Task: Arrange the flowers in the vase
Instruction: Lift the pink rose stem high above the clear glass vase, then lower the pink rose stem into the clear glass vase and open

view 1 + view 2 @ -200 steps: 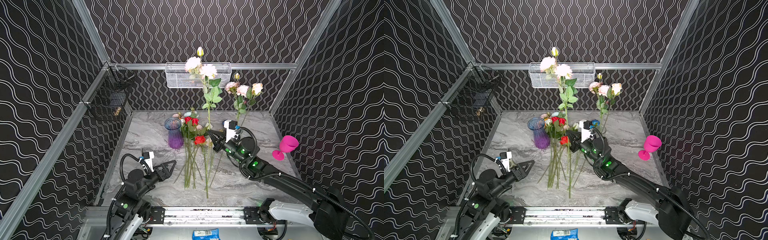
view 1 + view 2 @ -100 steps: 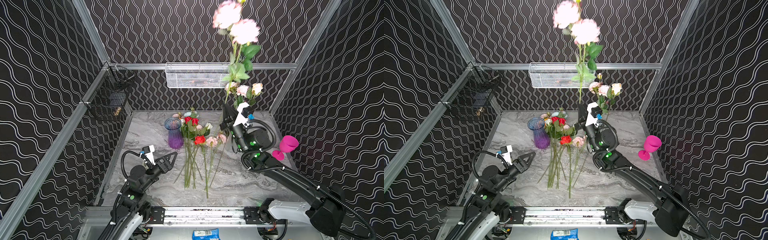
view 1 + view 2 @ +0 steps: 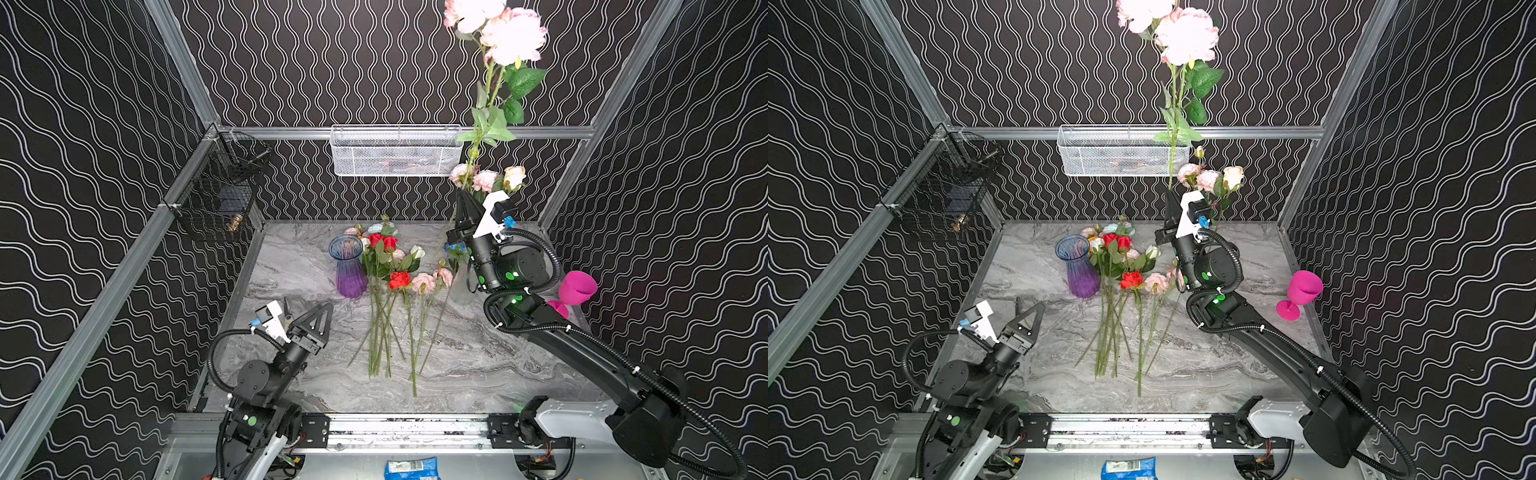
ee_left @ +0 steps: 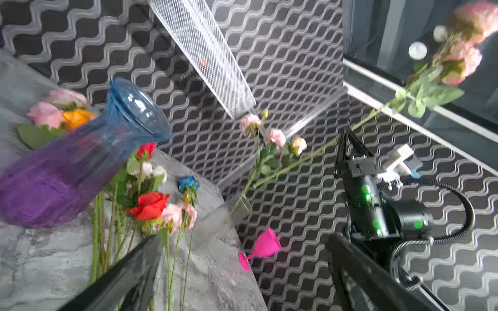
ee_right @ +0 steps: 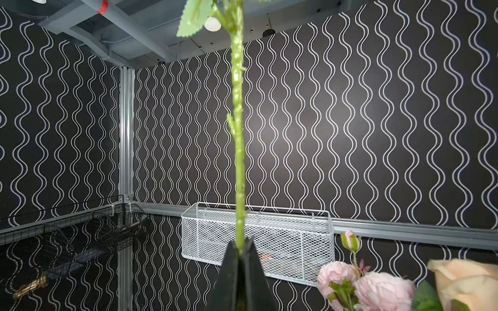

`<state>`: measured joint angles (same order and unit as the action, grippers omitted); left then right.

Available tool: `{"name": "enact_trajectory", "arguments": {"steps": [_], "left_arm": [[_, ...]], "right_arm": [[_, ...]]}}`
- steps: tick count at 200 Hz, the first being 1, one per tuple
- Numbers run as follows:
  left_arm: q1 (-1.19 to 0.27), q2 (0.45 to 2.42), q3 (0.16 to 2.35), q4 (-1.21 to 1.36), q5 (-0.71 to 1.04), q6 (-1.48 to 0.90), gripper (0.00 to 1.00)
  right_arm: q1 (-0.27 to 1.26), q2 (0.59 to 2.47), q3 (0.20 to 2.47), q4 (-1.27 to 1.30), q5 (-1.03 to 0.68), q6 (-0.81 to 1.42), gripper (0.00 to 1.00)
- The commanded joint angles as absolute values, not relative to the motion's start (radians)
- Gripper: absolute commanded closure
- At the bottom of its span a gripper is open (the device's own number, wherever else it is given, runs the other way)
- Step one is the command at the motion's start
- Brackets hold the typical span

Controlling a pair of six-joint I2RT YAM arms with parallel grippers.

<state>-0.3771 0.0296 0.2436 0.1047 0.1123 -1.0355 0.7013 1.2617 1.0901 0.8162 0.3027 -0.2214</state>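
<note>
Gripper on right arm (image 3: 462,201) clenched on the green stem of a tall pink two-bloom artificial flower spray (image 3: 513,37), stem pinched at the tips and upright. Change: a second ago it sat low among the loose flowers, blooms level with the white mesh wall basket (image 3: 395,153). Now it is lifted, blooms high above the gripper.

Below and left of it, the remaining long-stemmed flowers, red, pink, white and blue (image 3: 399,280), lie flat on the grey marbled desk (image 3: 299,257). Past them, further left, the blue-to-purple ribbed glass vase (image 3: 348,266) stands upright and looks empty. Just behind the gripper a small pink-and-cream rose spray (image 3: 484,180) stands upright in a clear glass vase.

Left gripper (image 3: 305,311) released, jaws wide, empty, near the vase but apart.

Pick looks done; the carry to the clear vase's mouth is probably next, stem end first.
</note>
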Motion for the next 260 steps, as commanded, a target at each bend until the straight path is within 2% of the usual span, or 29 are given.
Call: {"name": "enact_trajectory", "arguments": {"steps": [1,36,109,181,260], "left_arm": [[-0.377,0.033,0.26,0.035,0.061,-0.975,0.01],[-0.377,0.045,0.234,0.099,0.065,-1.0,0.01],[-0.377,0.222,0.194,0.323,0.109,-1.084,0.02],[-0.377,0.244,0.134,0.418,0.09,-1.122,0.03],[-0.377,0.231,0.141,0.381,0.118,-1.117,0.03]], "right_arm": [[0.702,1.258,1.115,0.885,0.341,-0.281,1.0],[0.655,1.257,1.135,0.876,0.385,-0.378,1.0],[0.446,1.257,1.086,0.779,0.39,-0.259,1.0],[0.407,1.314,0.958,0.787,0.383,-0.157,1.0],[0.406,1.298,0.833,0.779,0.383,-0.066,1.0]]}}
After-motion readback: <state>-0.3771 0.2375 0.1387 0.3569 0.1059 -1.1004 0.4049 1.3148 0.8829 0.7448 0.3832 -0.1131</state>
